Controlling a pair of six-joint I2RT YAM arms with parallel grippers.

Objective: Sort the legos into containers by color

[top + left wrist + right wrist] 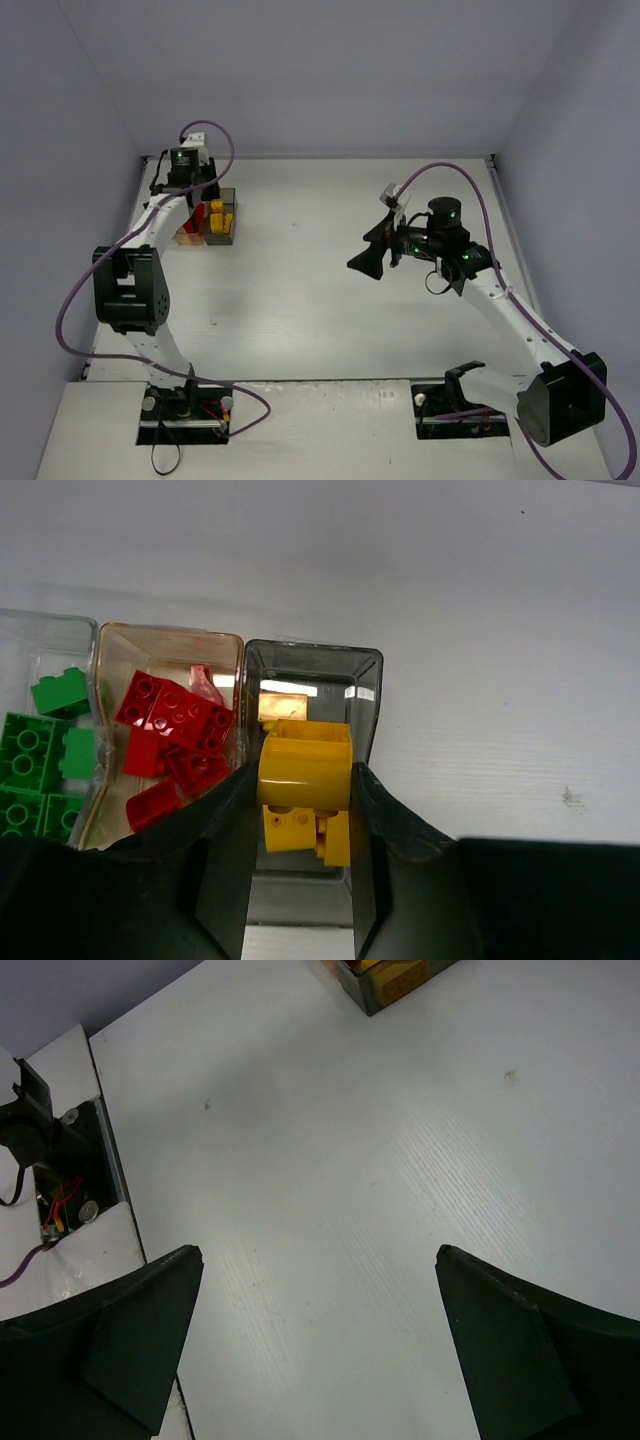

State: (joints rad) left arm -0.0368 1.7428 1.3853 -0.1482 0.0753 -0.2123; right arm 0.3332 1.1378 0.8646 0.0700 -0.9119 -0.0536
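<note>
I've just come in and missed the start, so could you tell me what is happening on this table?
The left gripper is shut on a yellow lego, holding it over the smoky grey box, where other yellow legos already lie. Red legos sit in the amber box and green legos in the clear box. The right gripper hangs open above the table, holding nothing.

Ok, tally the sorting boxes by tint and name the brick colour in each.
Clear box, green bricks: 1
Tan-amber box, red bricks: 1
Smoky dark grey box, yellow bricks (one more yellow brick in the left gripper above it): 1
Total: 3 boxes
</note>
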